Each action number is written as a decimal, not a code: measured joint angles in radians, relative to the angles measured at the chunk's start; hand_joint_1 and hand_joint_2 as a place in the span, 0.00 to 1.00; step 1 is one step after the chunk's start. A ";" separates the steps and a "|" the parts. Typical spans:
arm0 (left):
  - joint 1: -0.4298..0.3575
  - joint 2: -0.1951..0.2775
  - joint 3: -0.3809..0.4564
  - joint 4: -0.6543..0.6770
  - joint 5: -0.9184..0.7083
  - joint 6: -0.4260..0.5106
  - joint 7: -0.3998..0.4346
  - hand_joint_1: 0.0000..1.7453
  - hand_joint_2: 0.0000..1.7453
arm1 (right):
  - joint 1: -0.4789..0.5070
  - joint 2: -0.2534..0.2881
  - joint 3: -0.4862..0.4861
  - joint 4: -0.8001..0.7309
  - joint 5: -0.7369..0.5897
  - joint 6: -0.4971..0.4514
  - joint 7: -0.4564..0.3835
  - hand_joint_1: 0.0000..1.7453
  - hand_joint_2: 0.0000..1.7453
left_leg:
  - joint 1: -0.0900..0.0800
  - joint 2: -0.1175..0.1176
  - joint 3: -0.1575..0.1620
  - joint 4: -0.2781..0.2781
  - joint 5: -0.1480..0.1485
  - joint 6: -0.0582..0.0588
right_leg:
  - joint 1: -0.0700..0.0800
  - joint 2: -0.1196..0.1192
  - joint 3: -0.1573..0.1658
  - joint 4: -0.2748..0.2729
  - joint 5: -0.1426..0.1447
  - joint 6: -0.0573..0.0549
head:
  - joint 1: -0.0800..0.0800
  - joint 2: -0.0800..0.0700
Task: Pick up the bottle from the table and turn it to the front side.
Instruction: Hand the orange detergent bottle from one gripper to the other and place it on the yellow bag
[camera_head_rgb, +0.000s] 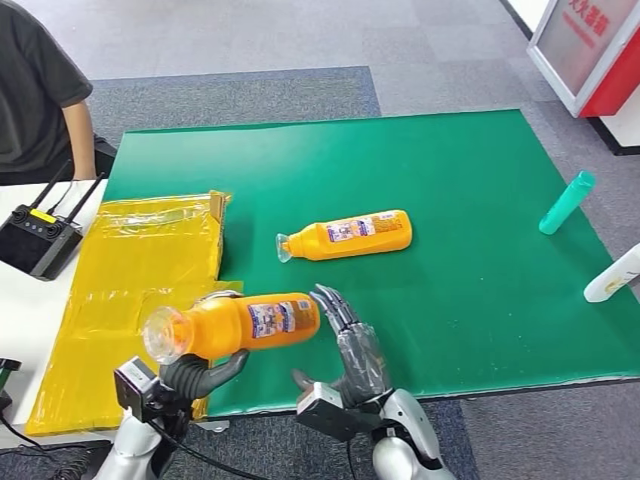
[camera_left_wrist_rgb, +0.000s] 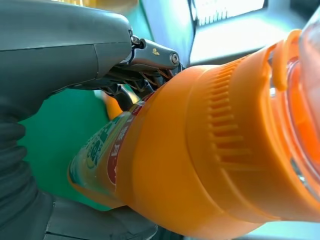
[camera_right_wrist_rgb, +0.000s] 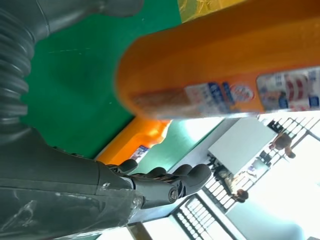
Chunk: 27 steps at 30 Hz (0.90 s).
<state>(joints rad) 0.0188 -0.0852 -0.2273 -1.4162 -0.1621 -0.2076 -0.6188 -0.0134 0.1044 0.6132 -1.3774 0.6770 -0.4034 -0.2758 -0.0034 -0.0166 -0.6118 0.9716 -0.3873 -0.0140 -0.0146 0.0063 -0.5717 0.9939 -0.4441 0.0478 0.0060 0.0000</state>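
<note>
My left hand (camera_head_rgb: 198, 374) has the orange bottle (camera_head_rgb: 249, 324) lifted sideways off the worktop (camera_head_rgb: 468, 300), fingers (camera_left_wrist_rgb: 151, 55) wrapped under its neck, label showing. My right hand (camera_head_rgb: 349, 340) waits just beside the base with fingers (camera_right_wrist_rgb: 177, 177) spread, holding nothing, probably ready to help rotate it. Beyond lies a second orange bottle (camera_head_rgb: 349, 235).

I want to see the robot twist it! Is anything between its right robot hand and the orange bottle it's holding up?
Nothing visible. The right robot hand sits open just beside the base of the held bottle, which the left robot hand grips near its cap.
</note>
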 joint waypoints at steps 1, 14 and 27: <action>0.008 0.003 0.008 -0.024 -0.039 0.053 0.005 1.00 1.00 | 0.015 0.000 -0.009 -0.015 -0.006 -0.006 0.003 0.00 1.00 | 0.000 0.000 0.000 0.000 0.000 0.000 | 0.000 0.000 0.000 0.000 0.000 0.000 | 0.000 0.000; 0.034 0.052 0.068 -0.278 -0.794 0.605 0.308 1.00 1.00 | 0.136 -0.002 -0.149 -0.183 -0.086 -0.017 -0.010 0.00 1.00 | 0.000 0.000 0.000 0.000 0.000 0.000 | 0.000 0.000 0.000 0.000 0.000 0.000 | 0.000 0.000; -0.036 0.149 0.022 -0.269 -1.097 0.455 0.653 1.00 1.00 | 0.167 0.031 -0.217 -0.241 -0.071 -0.001 -0.012 0.00 1.00 | 0.000 0.000 0.000 0.000 0.000 0.000 | 0.000 0.000 0.000 0.000 0.000 -0.001 | 0.000 0.000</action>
<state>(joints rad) -0.0175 0.0639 -0.2050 -1.6850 -1.2591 0.2474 0.0341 0.1535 0.1350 0.3965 -1.6188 0.6065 -0.4041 -0.2880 -0.0032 -0.0163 -0.6117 0.9716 -0.3872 -0.0143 -0.0146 0.0068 -0.5721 0.9939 -0.4440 0.0472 0.0060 0.0000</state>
